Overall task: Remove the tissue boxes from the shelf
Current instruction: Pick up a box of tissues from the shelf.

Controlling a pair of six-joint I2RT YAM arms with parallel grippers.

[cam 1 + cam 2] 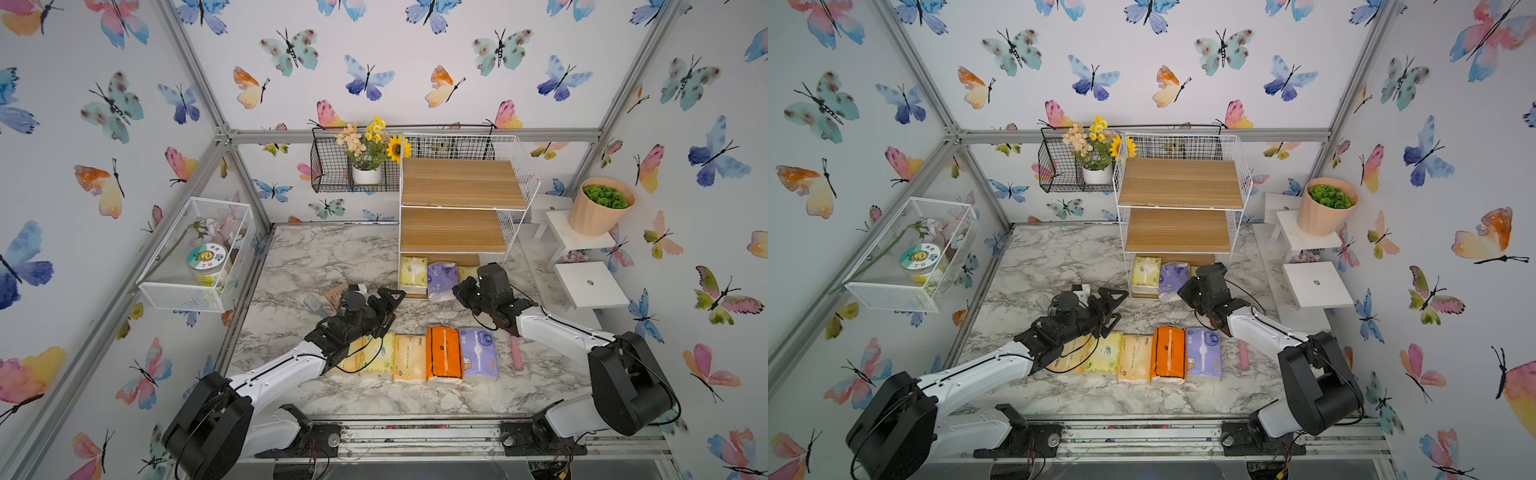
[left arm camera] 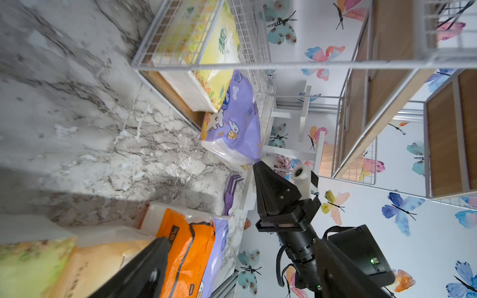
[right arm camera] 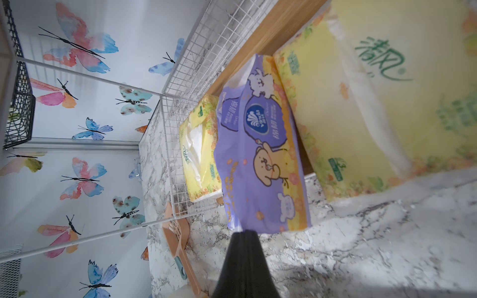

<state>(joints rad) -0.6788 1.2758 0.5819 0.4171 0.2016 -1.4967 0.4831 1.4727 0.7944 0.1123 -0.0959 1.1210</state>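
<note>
Marble-patterned tabletop point(image 1: 316, 257) stretches from the front rail to the back wall. Nearest the rail, five tissue packs point(image 1: 409, 357) lie side by side in a row, already off the shelf point(image 1: 461, 183). Just beyond them the left gripper point(image 1: 391, 306) hovers with its jaws spread wide, holding nothing.

Farther in, the right gripper point(image 3: 244, 236) has its jaws pressed together on the end seam of a lavender pack point(image 3: 260, 160). That pack lies slanted on the bottom tier, its front end over the marble. A yellow pack by the mesh point(image 3: 201, 149) and the other yellow pack point(image 3: 374, 103) flank it closely. The two upper boards are bare.

The step in hand looks like drawing the lavender pack out. Only thin film is pinched, so a slow, straight pull toward the rail suits best, kept low under the middle board. A slight lift should stop it dragging its neighbours. If the film stretches, a deeper grip on the body would be safer. The left arm is best held out of that path.
</note>
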